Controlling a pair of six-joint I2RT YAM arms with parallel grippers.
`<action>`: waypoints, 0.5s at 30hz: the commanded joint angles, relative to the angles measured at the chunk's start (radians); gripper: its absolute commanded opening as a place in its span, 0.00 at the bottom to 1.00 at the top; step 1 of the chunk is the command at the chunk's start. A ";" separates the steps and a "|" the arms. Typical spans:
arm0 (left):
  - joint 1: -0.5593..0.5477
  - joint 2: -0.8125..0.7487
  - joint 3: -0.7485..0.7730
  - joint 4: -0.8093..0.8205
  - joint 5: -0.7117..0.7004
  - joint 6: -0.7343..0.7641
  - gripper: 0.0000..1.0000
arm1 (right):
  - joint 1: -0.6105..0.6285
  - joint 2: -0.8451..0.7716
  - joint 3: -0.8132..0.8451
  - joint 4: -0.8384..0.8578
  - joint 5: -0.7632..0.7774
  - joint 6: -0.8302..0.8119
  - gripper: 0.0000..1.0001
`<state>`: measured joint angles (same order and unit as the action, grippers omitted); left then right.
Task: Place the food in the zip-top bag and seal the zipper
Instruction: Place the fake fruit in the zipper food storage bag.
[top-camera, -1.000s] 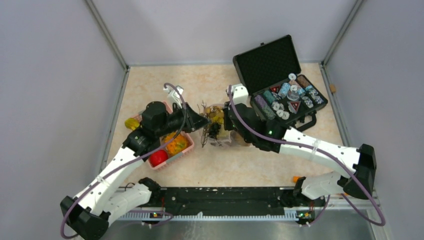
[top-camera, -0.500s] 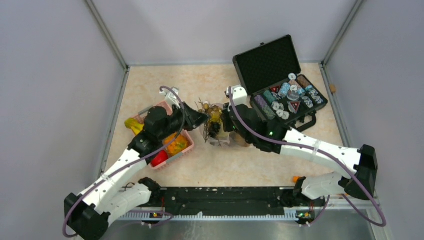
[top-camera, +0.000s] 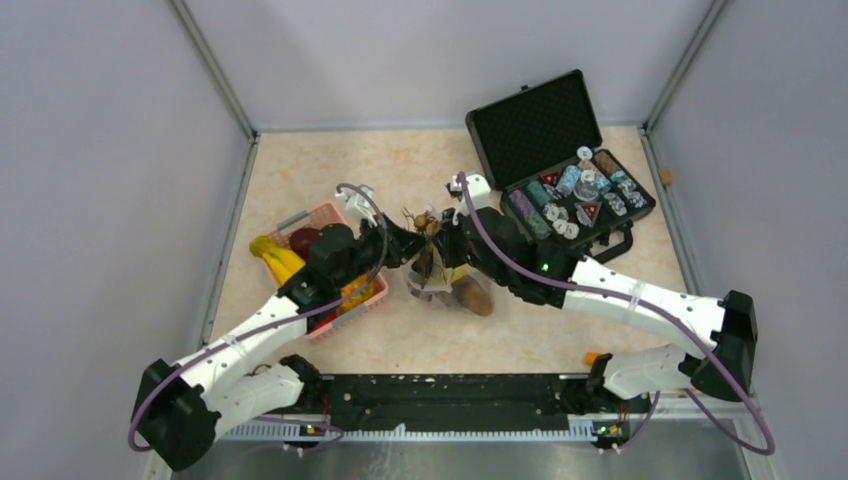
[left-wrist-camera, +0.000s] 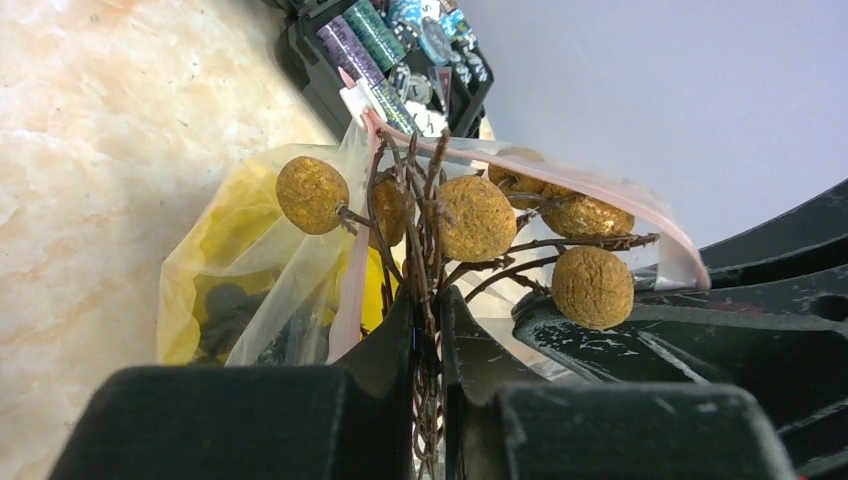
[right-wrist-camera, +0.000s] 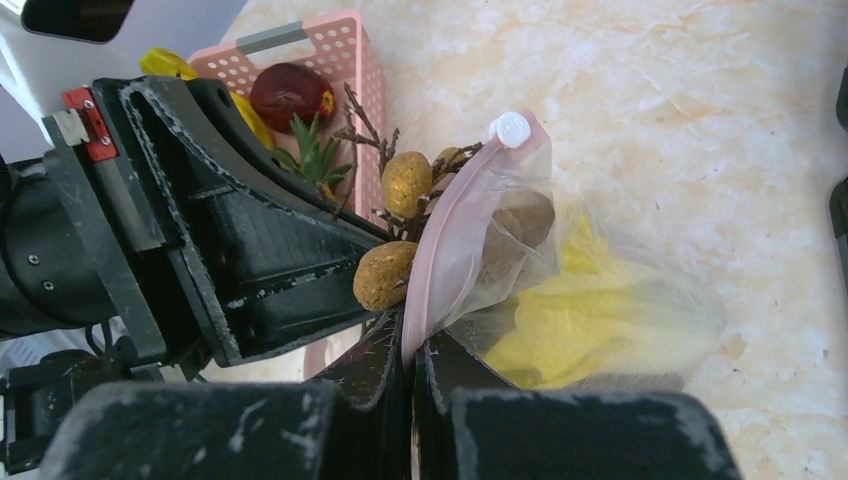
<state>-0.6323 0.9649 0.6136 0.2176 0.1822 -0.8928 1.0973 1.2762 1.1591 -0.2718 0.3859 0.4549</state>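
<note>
We see L gripper (left-wrist-camera: 428, 330) clenched on the brown stems of a twig bunch (left-wrist-camera: 478, 215) w/ tan balls, held at the mouth of the zip-top bag (left-wrist-camera: 215, 270), some balls showing thru the plastic. R gripper (right-wrist-camera: 412, 350) is pinched tight on the pink zipper (right-wrist-camera: 440, 250), lifting that edge. Bag lies on the table (top-camera: 330, 170) btw pink basket (right-wrist-camera: 335, 50) & black case (top-camera: 560, 150), w/ yellow pieces (right-wrist-camera: 590, 320) & dark grapes (left-wrist-camera: 225, 305) inside

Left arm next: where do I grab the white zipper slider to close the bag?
Probably pinch the white slider across the zipper, approaching from its free end: it sticks out there, opposite where the right gripper pinches the strip.
</note>
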 joint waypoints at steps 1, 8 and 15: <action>-0.025 0.027 0.050 -0.023 0.046 0.101 0.00 | 0.012 -0.044 0.074 0.090 0.000 0.029 0.00; -0.070 -0.028 0.007 -0.108 0.138 0.236 0.00 | -0.013 -0.028 0.113 0.023 0.146 0.039 0.00; -0.088 0.061 0.109 -0.261 0.057 0.284 0.00 | -0.015 -0.022 0.124 0.048 -0.022 0.026 0.00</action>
<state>-0.7013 0.9607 0.6388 0.0925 0.2581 -0.6701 1.0885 1.2770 1.2072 -0.3515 0.4431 0.4725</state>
